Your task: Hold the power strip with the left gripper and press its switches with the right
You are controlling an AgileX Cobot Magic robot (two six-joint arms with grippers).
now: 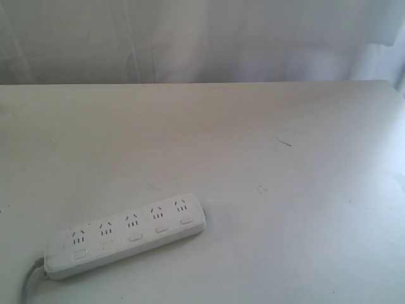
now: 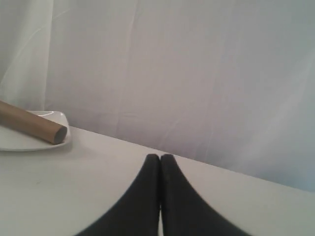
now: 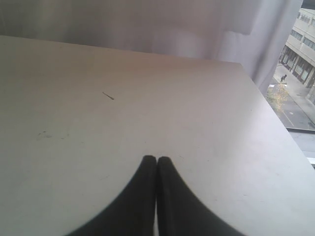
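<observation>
Seeing left gripper and right gripper pinched together, empty; smooth round-ended power strip lies flat on matte table.

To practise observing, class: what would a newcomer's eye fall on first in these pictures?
The white power strip lies on the table at the exterior view's lower left, grey cord trailing off-frame. The left claw and right claw are both shut, empty. A brown tube rests on a white plate.
</observation>
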